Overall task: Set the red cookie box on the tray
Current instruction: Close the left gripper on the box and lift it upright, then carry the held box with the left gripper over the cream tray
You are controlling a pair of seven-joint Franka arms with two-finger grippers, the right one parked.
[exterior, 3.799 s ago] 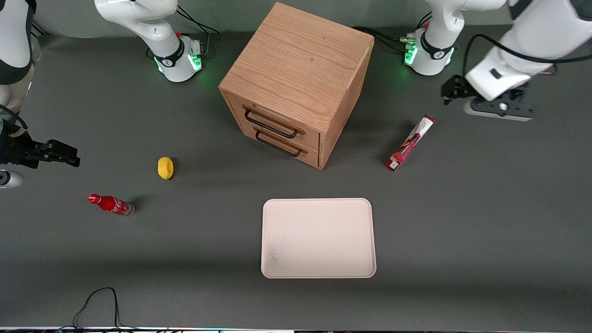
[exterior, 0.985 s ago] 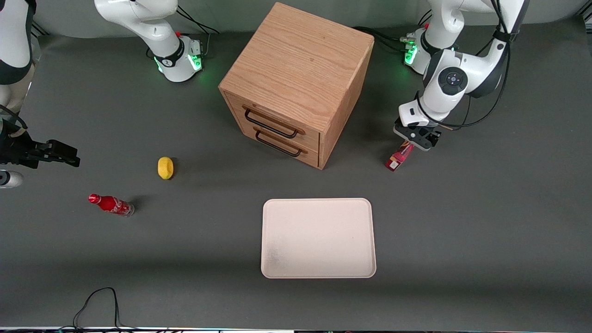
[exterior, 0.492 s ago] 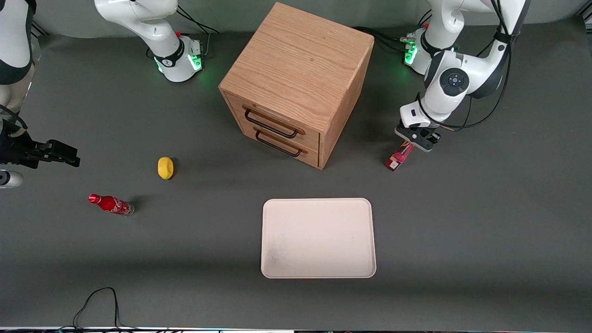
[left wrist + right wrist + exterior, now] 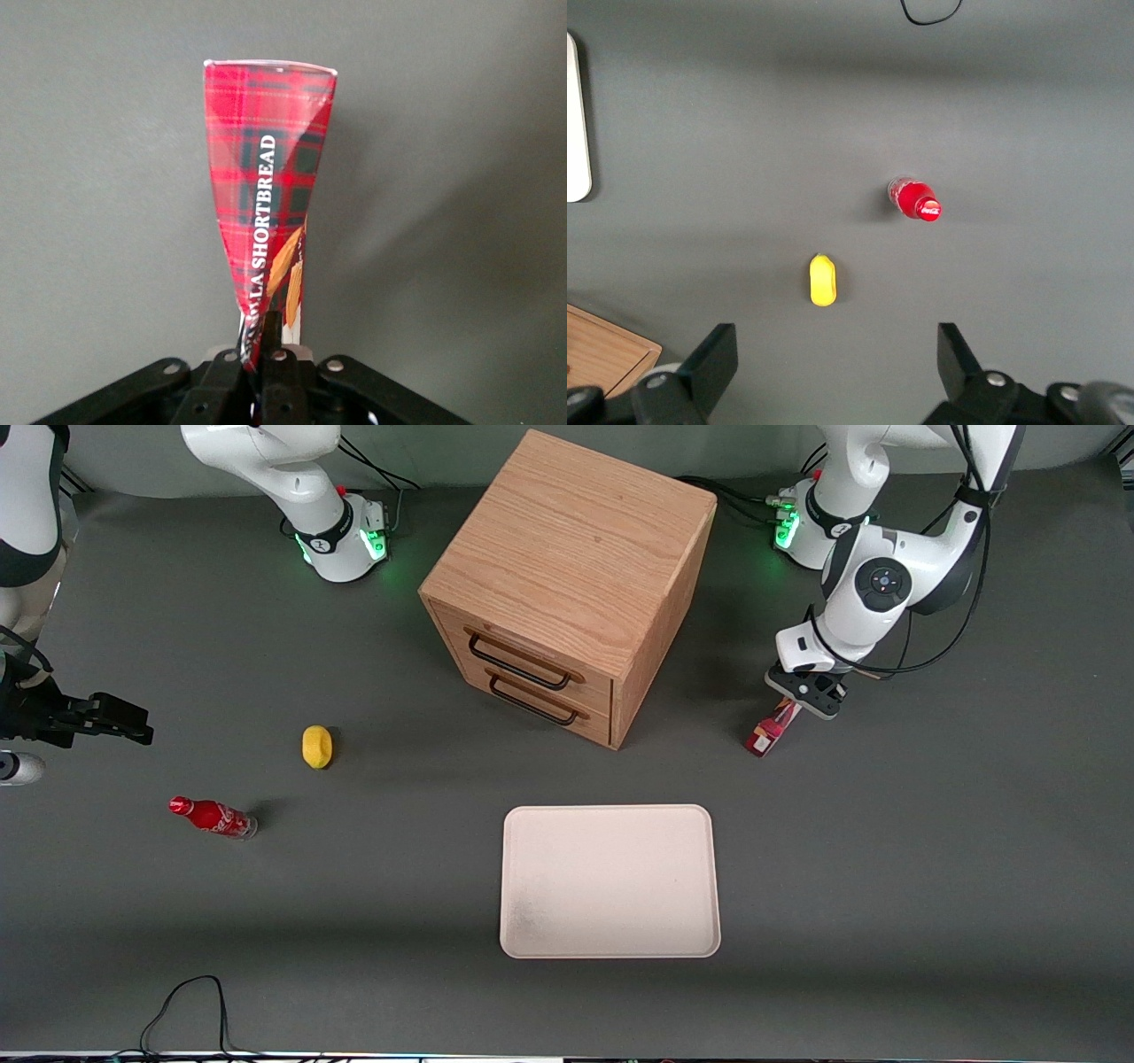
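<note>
The red cookie box [image 4: 767, 734] is beside the drawer cabinet, toward the working arm's end of the table. Only its nearer end shows below my gripper [image 4: 800, 700], which covers the rest in the front view. In the left wrist view the tartan carton [image 4: 266, 177] reaches away from the gripper [image 4: 266, 341], whose fingers are shut on the box's end. The box hangs tilted, its free end raised. The pale cream tray [image 4: 609, 881] lies flat, nearer the front camera than the cabinet, with nothing on it; its edge [image 4: 576, 124] shows in the right wrist view.
A wooden two-drawer cabinet [image 4: 567, 576] stands at the table's middle. A yellow lemon [image 4: 316, 746] and a small red soda bottle [image 4: 213, 817] lie toward the parked arm's end. A black cable [image 4: 186, 1001] loops near the front edge.
The gripper came down onto the box from above and closed on it. In the last half second the gripper and box shifted slightly toward the working arm's end and the front camera.
</note>
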